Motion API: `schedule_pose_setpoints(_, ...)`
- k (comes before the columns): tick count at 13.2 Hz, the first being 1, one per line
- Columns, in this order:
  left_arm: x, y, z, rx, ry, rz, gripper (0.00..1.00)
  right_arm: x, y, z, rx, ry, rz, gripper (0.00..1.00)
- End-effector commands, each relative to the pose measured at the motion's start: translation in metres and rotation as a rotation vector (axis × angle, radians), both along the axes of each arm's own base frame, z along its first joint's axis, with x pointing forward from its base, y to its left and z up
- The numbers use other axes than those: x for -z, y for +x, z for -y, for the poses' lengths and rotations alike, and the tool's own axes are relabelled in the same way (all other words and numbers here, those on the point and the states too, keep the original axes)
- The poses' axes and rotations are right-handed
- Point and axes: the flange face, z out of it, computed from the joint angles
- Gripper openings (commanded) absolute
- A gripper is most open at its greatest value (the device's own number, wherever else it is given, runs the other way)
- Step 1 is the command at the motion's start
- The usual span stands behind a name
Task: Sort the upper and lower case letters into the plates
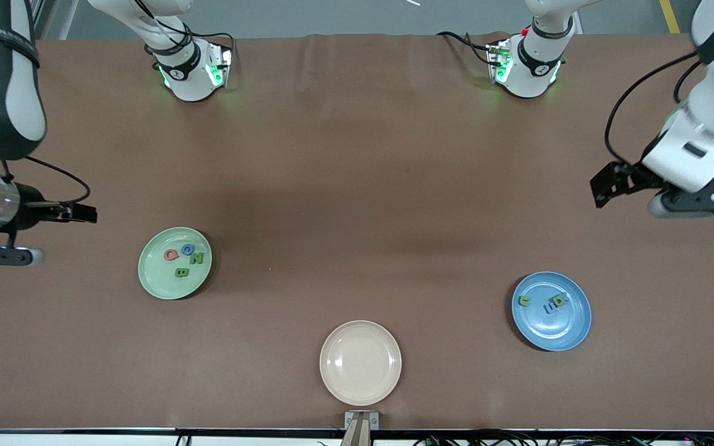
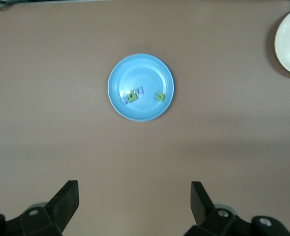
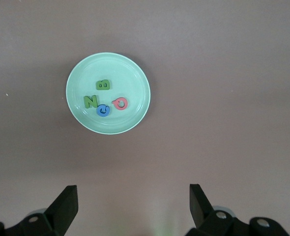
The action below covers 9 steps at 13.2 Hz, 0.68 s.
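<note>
The pale mint green plate [image 1: 158, 282] lies toward the right arm's end. It holds the pink-red Q [image 1: 171, 254], blue G [image 1: 187, 249], green N [image 1: 196, 258] and green B [image 1: 181, 272]. The right wrist view shows this plate [image 3: 120, 73] too. The blue plate [image 1: 555, 331] lies toward the left arm's end. It holds a small green letter [image 1: 524, 301], a small blue one [image 1: 548, 306] and another green one [image 1: 558, 300]. My right gripper [image 3: 133, 191] is open and empty, up over bare table beside the mint plate. My left gripper [image 2: 135, 189] is open and empty, up over bare table beside the blue plate [image 2: 145, 66].
A cream-beige plate [image 1: 360, 362] with nothing in it lies near the table's front edge, between the two plates. Brown cloth covers the table. The arm bases stand along the table's top edge.
</note>
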Motion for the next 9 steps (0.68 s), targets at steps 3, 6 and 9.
schedule_pose_setpoints(3, -0.014, -0.049, -0.025, 0.013, -0.037, -0.044, 1.00, -0.008, 0.002, -0.007, 0.001, 0.025, -0.006, 1.00)
schedule_pose_setpoints(6, -0.016, -0.057, -0.027, 0.008, -0.030, -0.050, 1.00, -0.007, -0.006, -0.009, -0.005, 0.051, -0.044, 1.00)
schedule_pose_setpoints(9, -0.019, -0.058, -0.035, -0.006, -0.031, -0.051, 1.00, -0.018, -0.014, -0.008, -0.038, 0.060, -0.014, 1.00)
